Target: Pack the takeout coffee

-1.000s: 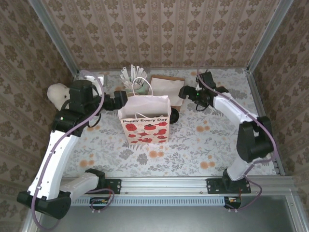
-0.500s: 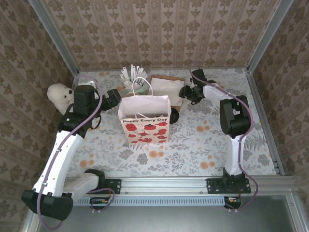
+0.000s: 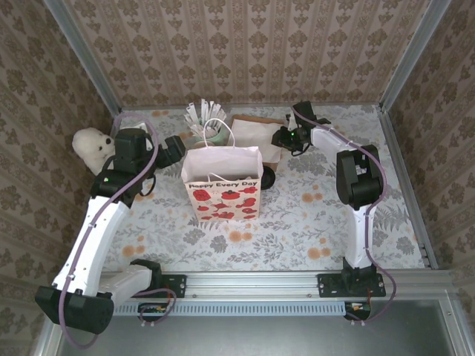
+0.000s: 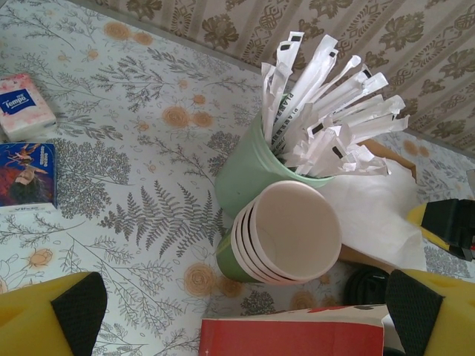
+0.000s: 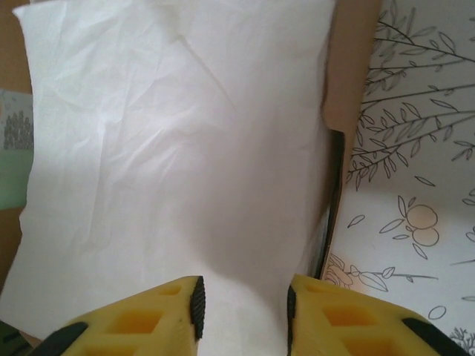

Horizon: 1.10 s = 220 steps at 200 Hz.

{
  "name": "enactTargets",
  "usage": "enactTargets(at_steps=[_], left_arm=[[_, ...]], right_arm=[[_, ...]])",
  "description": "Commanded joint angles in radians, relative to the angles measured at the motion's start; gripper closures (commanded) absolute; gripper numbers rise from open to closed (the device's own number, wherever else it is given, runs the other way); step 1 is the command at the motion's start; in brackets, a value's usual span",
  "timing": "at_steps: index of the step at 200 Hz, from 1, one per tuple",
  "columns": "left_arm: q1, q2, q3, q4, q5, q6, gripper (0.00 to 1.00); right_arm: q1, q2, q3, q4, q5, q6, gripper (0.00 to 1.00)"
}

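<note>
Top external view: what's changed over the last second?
The right arm folded its elbow inward, nudging the right gripper slightly farther back over the brown box and its white paper. The left gripper drew a little left, away from the paper bag. Bag, green pot and teddy bear stayed put.

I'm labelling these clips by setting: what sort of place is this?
Probably a staged takeout-packing booth, not a real café: stacked paper cups, a green pot of wrapped sticks and a poppy-print paper bag between wallpapered panels.

Floral table [image 3: 312, 215] bears paper bag [image 3: 223, 189] (upright), teddy [image 3: 89, 142].
</note>
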Motion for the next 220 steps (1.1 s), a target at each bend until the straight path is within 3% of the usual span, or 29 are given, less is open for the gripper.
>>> enactTargets(at_steps=[1,38,74,120,177,220], left_arm=[[0.011,-0.005,0.018,-0.013,0.009,0.013,0.0],[0.014,-0.017,0.007,-0.018,0.003,0.014,0.0],[0.025,-0.021,-0.022,0.026,0.033,0.014,0.0],[0.083,-0.022,-0.027,0.124,0.183,0.103,0.0],[0.113,-0.064,-0.055,0.334,0.393,0.265,0.0],[0.114,-0.065,-0.042,0.438,0.56,0.342,0.0]], right_arm=[[0.004,0.003,0.023,0.008,-0.02,-0.016,0.78],[0.005,-0.074,-0.045,0.095,-0.027,-0.017,1.0],[0.005,-0.218,-0.209,0.326,-0.069,0.007,1.0],[0.005,-0.399,-0.435,0.688,-0.108,-0.013,1.0],[0.011,-0.566,-0.485,0.754,-0.156,-0.116,1.0],[0.031,-0.715,-0.464,0.657,-0.185,-0.226,1.0]])
